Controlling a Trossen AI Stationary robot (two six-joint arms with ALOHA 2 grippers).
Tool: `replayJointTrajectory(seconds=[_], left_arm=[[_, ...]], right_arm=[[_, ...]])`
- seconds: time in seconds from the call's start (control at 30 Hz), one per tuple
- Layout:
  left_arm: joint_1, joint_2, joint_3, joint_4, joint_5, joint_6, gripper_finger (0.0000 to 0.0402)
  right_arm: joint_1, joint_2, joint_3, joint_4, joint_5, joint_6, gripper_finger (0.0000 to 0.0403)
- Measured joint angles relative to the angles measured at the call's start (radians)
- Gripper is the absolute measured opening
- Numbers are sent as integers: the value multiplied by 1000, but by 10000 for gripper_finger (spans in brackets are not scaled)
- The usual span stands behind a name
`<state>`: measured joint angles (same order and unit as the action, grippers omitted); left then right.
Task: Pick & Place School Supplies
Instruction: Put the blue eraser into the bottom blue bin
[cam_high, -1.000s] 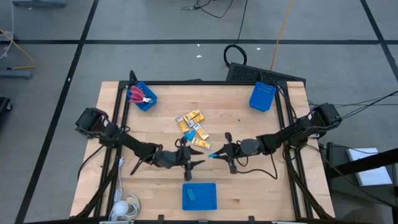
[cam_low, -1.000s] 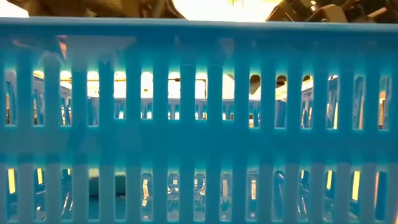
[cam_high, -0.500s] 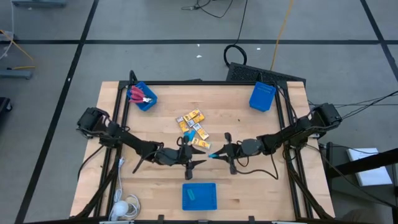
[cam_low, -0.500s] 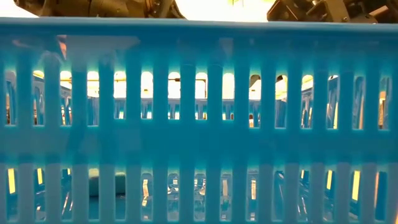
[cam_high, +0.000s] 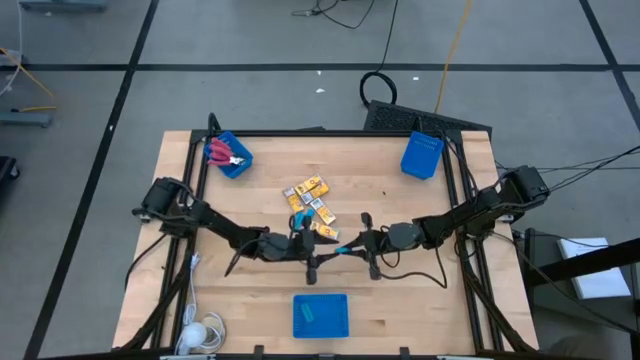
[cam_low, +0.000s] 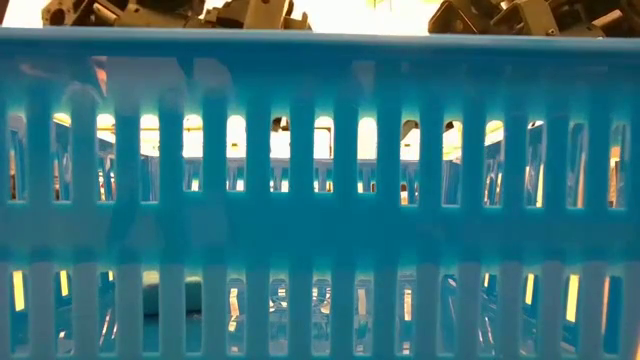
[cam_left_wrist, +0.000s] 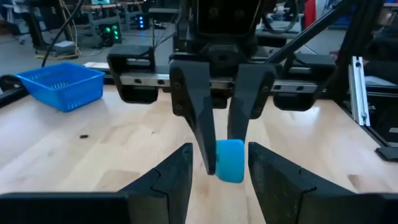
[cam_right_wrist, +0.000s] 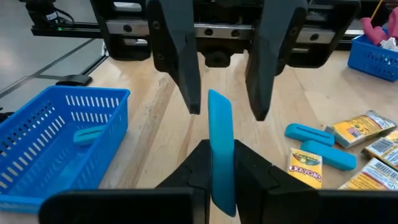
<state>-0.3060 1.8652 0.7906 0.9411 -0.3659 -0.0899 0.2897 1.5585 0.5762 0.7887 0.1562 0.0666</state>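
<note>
Right gripper (cam_high: 343, 249) at table centre, we see fingers clamped on small light-blue oblong plastic piece (cam_right_wrist: 222, 147); left gripper (cam_high: 312, 250) faces it from 9 o'clock, fingers (cam_right_wrist: 177, 46) apart flanking piece, untouching.

Robotics lab: wooden table (cam_high: 400, 300) in a metal frame (cam_high: 330, 132), grey taped floor (cam_high: 250, 40), trailing cables (cam_high: 455, 40).

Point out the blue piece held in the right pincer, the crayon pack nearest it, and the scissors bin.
blue piece (cam_right_wrist: 221, 146), right wrist view, middle of its flat face.
crayon pack (cam_right_wrist: 305, 167), right wrist view, its label.
scissors bin (cam_high: 241, 162), high view, bare right corner.
</note>
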Motion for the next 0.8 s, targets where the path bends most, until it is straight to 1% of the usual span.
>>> replayJointTrajectory(seconds=[0.1, 0.27, 0.47, 0.57, 0.73, 0.77, 0.8], left_arm=[[10, 0, 0, -4, 9, -19, 159], [26, 0, 0, -8, 53, -43, 159], [26, 0, 0, -9, 53, -39, 154], [26, 0, 0, -9, 53, -43, 125], [25, 0, 0, -8, 59, -48, 32], [25, 0, 0, -8, 59, -49, 23], [25, 0, 0, -9, 59, -51, 21]], right_arm=[[0, 0, 0, 0, 0, 0, 30], [0, 0, 0, 0, 0, 0, 28], [0, 0, 0, 0, 0, 0, 30], [0, 0, 0, 0, 1, -3, 28], [0, 0, 0, -2, 4, -3, 32], [0, 0, 0, -4, 3, -3, 34], [0, 0, 0, -4, 3, -3, 35]])
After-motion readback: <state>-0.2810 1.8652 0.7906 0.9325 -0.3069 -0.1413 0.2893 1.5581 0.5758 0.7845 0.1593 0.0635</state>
